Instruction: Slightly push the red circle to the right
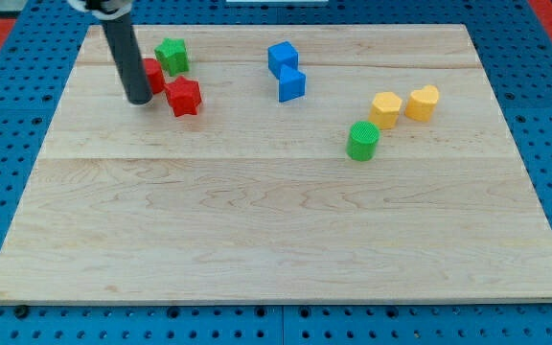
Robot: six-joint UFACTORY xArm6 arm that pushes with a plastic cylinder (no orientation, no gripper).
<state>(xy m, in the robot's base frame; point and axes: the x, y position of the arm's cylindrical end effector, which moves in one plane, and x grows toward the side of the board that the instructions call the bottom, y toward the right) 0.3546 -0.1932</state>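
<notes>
views: 1 | looks from: above the wooden board, by its near long edge, tilted down | faces: toward the board's far edge | how near: far enough to fit all 4 board corners | shared part: none, only 1 view

A robotics lab bench: wooden board atop blue perforated mounting plate, small coloured test blocks

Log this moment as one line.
tip at red circle's left | red star right of tip | push not evident
</notes>
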